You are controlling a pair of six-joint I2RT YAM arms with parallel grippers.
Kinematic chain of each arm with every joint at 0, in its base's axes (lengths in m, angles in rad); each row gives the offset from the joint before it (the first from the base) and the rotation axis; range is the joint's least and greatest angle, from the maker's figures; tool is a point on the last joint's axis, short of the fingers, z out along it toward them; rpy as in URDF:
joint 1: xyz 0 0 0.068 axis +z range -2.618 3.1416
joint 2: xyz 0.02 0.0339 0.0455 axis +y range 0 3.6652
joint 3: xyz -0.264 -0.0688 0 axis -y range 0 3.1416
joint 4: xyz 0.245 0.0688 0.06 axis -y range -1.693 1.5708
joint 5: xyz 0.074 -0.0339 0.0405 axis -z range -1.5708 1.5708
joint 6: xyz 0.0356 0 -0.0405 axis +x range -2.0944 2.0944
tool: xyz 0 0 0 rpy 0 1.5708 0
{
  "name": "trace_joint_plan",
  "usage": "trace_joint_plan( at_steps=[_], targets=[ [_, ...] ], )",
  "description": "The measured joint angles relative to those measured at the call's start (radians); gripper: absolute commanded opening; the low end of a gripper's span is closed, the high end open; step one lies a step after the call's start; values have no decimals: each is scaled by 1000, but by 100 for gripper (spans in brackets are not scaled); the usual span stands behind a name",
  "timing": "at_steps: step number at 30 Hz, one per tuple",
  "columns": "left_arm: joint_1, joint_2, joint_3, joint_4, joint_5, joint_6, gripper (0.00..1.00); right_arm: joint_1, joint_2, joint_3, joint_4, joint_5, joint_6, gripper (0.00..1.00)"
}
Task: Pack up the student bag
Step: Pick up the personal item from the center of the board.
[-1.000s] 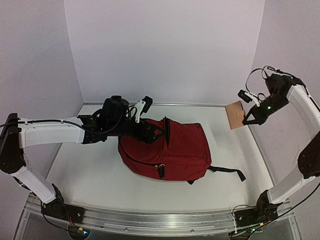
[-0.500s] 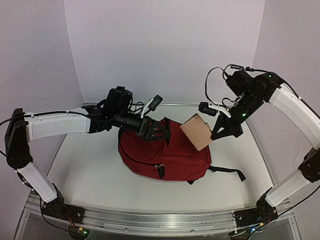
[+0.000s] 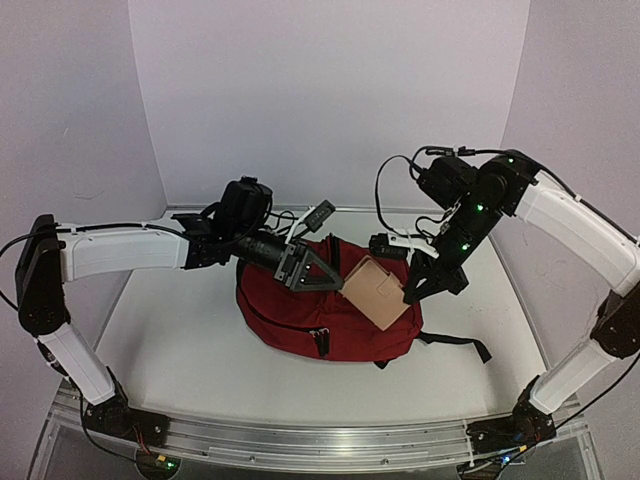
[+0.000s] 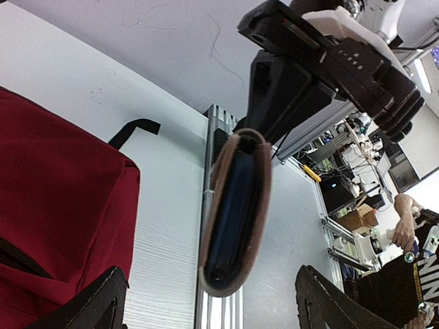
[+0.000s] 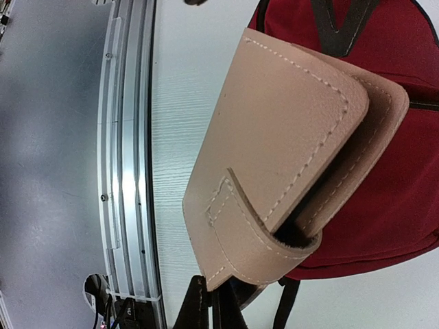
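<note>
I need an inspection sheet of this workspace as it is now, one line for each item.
Surface: white table, with a metal rail along its near edge.
Job's things: red student bag lies at the middle, black strap trailing right; tan leather pouch held over the bag.
Clutter: nothing seen.
Claws: left claw open at the bag's top; right claw shut on the pouch's edge.
Cables: black cables loop above the right wrist.
Surroundings: pale walls on three sides.
</note>
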Motion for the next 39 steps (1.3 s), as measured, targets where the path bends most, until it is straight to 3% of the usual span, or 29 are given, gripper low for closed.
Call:
trace_joint_plan(
  at_steps=[7, 10, 14, 17, 19, 22, 25, 29, 32, 39],
  targets=[
    [-26, 53, 33, 32, 45, -19, 66, 41, 29, 22, -1, 17, 3, 0],
    [-31, 64, 33, 38, 53, -25, 48, 53, 36, 38, 0, 22, 3, 0],
    [-35, 70, 34, 55, 66, -40, 15, 58, 38, 49, -1, 29, 13, 1],
    [-38, 71, 33, 73, 68, -54, 1, 59, 42, 52, -3, 41, 38, 11],
    [-38, 71, 30, 86, 58, -61, 0, 58, 44, 55, -2, 51, 69, 20],
    [-37, 71, 20, 100, 19, -90, 0, 41, 44, 56, 35, 59, 126, 46],
    [-31, 71, 18, 94, -55, -130, 0, -16, 45, 76, 88, 49, 211, 65],
    [-4, 71, 45, 30, -198, -210, 0, -133, 61, 154, 150, 39, 322, 72],
    [31, 73, 85, -17, -295, -278, 0, -188, 75, 185, 228, 62, 409, 71],
    [113, 69, 56, -76, -485, -422, 0, -185, 136, 175, 367, 94, 606, 71]
  ],
)
